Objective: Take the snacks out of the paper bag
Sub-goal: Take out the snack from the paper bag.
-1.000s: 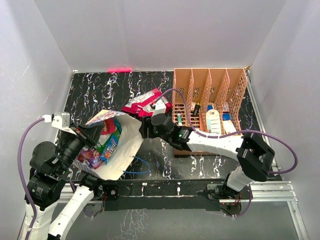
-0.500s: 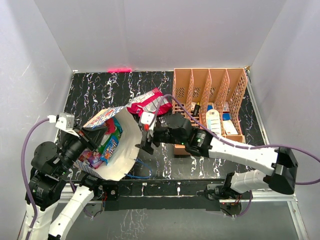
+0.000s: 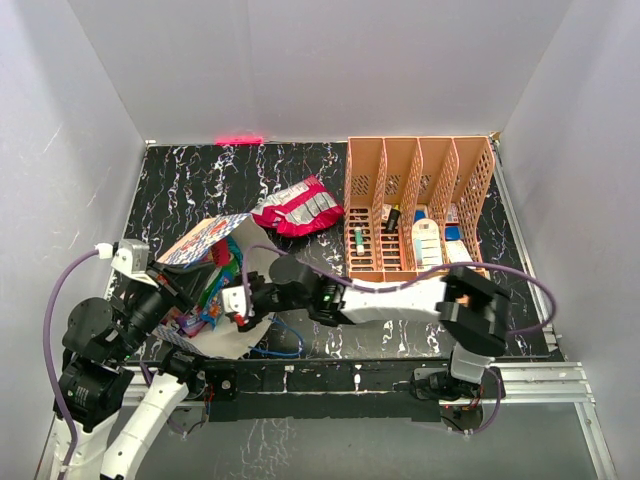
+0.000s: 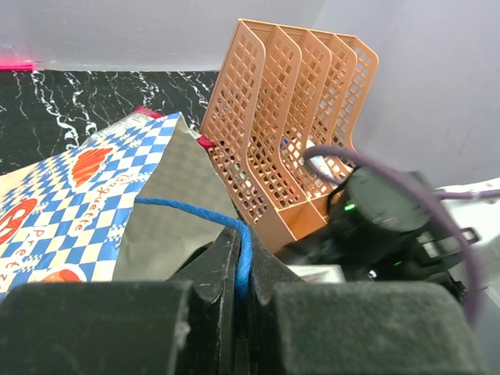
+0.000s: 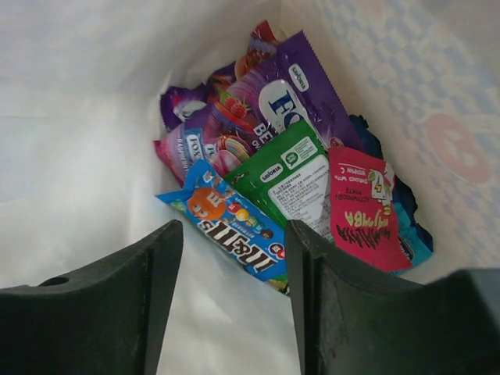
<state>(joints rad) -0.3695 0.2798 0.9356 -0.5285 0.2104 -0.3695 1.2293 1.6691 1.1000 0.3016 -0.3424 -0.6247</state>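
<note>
The paper bag [image 3: 200,238] lies on its side at the left front, mouth facing right. My left gripper [image 4: 244,234] is shut on the bag's blue cord handle [image 4: 187,211] and holds that side up. My right gripper [image 5: 233,228] is open inside the bag's mouth, with nothing between its fingers. Just beyond the fingers several snacks are piled at the bottom: a blue packet [image 5: 226,226], a green one [image 5: 301,180], a pink one [image 5: 363,211] and a purple one [image 5: 293,94]. One red-pink snack packet [image 3: 298,208] lies on the table behind the bag.
A peach slotted organizer [image 3: 415,205] with small bottles and boxes stands at the back right. The bag's other blue cord [image 3: 280,335] loops on the black marbled table near the front edge. White walls enclose the table on three sides.
My right gripper has left the red-pink packet lying on the table and swung left and forward into the bag's mouth. The left gripper has kept its hold on the cord.
</note>
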